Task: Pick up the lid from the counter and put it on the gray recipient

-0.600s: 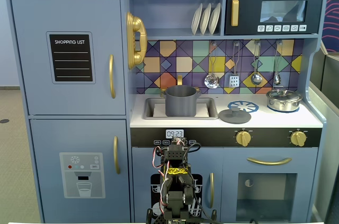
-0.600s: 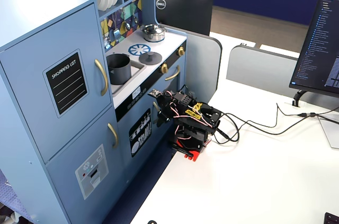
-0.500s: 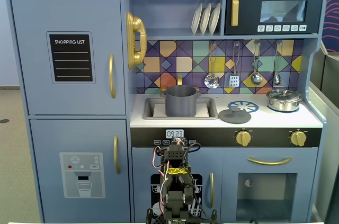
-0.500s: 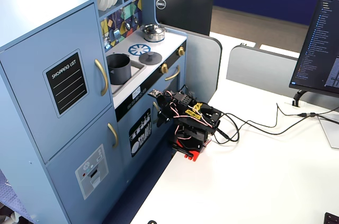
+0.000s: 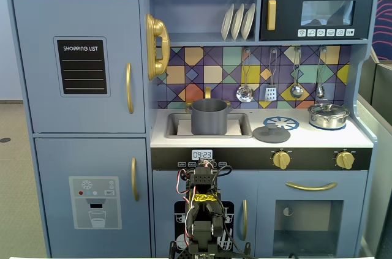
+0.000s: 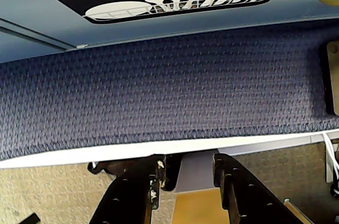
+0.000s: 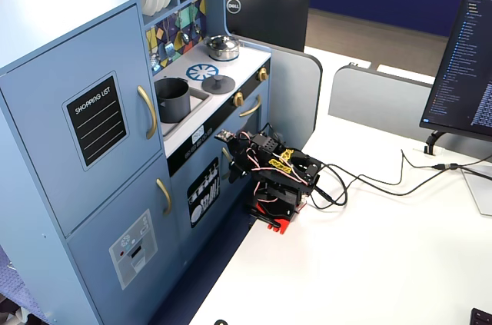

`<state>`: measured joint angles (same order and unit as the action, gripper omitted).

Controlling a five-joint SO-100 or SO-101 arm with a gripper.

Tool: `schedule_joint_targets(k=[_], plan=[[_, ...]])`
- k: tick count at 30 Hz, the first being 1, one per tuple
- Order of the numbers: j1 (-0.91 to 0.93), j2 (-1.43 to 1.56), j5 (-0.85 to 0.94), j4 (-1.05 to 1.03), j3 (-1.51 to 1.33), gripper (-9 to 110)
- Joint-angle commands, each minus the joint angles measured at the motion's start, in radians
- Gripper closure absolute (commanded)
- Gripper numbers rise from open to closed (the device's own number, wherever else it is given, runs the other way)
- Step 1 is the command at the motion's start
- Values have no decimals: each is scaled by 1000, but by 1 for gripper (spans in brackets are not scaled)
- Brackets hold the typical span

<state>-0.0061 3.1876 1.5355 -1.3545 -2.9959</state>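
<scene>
The arm is seen folded low at the white table's edge, in front of the toy kitchen's lower doors. The tool (image 6: 188, 173) is pointed down toward the blue carpet strip between table and kitchen in the wrist view; its two dark fingers (image 6: 132, 192) are parted with a clear gap and nothing is held between them.

The lid (image 5: 271, 133) is noted lying flat on the worktop (image 5: 361, 141), knob up, just right of the sink recess and touching the front edge of the printed blue burner ring (image 5: 282, 123). In a fixed view from the side it (image 7: 218, 84) is found near the worktop's front edge, between the sink and the knobs. Being round, it has no long axis; the only graspable feature is judged to be the small central knob, pointing straight up.

The gray recipient (image 5: 209, 116) is seen standing upright in the sink, open-mouthed, just left of the lid. The shiny steel pot (image 5: 328, 115) sits lidded at the worktop's far right corner, well apart.

Relation governing the coming move: the lid lies well above the tool and to its right in the front fixed view. A rise clear of the worktop's front edge is judged necessary, then a descent onto the knob from above.
</scene>
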Motion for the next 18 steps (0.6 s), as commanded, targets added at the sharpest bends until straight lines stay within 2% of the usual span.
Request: schedule_joint_targets(k=[1,7,11,14,18], plan=[[-2,-57,25,-120,126,102],[0,-437,0,-117,729,102],[21,-595,58,-127,1094,102],[14,-652,80,-144,1252,102],[29,-670,78,-169,1318,102]])
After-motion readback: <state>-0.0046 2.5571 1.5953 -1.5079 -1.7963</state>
